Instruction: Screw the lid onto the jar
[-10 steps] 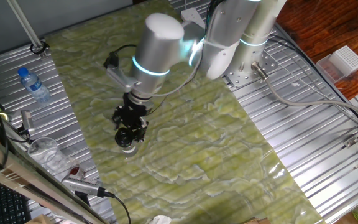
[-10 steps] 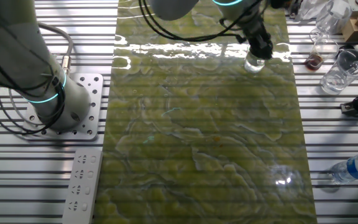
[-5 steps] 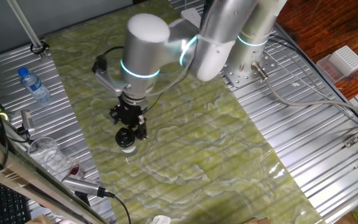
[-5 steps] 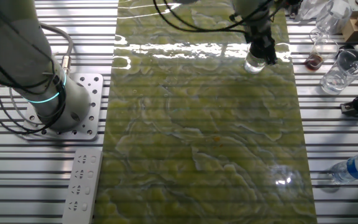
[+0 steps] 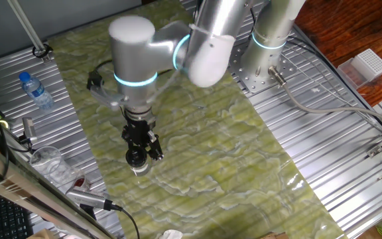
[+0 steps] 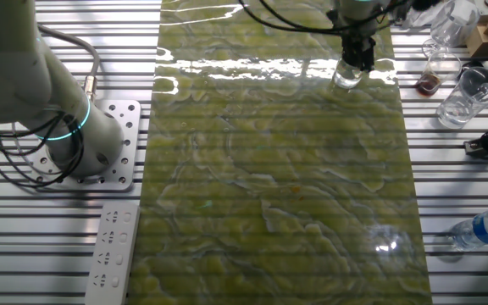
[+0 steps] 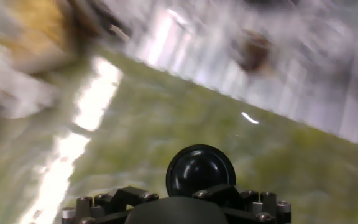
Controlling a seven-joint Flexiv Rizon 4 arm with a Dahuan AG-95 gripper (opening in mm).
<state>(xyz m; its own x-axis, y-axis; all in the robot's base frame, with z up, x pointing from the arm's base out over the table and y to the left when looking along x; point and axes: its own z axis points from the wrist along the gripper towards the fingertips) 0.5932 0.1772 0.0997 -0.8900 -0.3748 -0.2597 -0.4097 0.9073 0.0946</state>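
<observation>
The small clear jar (image 5: 140, 168) stands on the green mat (image 5: 204, 153), toward its left edge in one fixed view and near the far edge (image 6: 346, 80) in the other. The black glossy lid (image 7: 201, 170) sits on top of it, filling the lower middle of the blurred hand view. My gripper (image 5: 138, 151) points straight down over the jar and is shut on the lid (image 5: 135, 158). In the other fixed view the gripper (image 6: 355, 58) covers most of the lid. The fingers themselves are hard to make out.
A blue-capped plastic bottle (image 5: 37, 91) and a thin clear cup (image 5: 48, 161) lie on the metal slats left of the mat. The arm's base (image 5: 264, 73) stands at the back. A clear cup (image 6: 464, 95), a bottle (image 6: 485, 227) and a power strip (image 6: 113, 246) flank the mat.
The wrist has swung round over the jar, the arm's elbow moving left in one fixed view. The gripper has turned with the lid while the jar stays in place.
</observation>
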